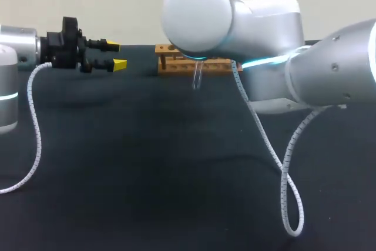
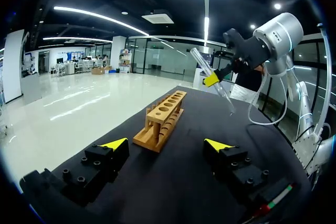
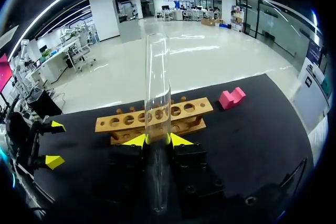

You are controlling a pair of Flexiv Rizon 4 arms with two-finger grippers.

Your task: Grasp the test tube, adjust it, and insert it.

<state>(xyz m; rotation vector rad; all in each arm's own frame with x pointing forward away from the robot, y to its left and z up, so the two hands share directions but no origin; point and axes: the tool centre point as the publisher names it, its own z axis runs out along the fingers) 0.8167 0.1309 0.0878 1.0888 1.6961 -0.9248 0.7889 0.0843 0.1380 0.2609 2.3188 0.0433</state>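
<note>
A clear glass test tube stands between the yellow tips of my right gripper, which is shut on it near its middle. In the left wrist view the test tube hangs tilted in the air, above and to the side of the wooden rack. From the head view only the tube's lower end shows under my right arm, in front of the rack; the right gripper is hidden there. My left gripper hovers to the rack's left, open and holding nothing.
A pink block lies on the black table beyond the rack's end. White coiled cables hang from my right arm and my left arm down onto the table.
</note>
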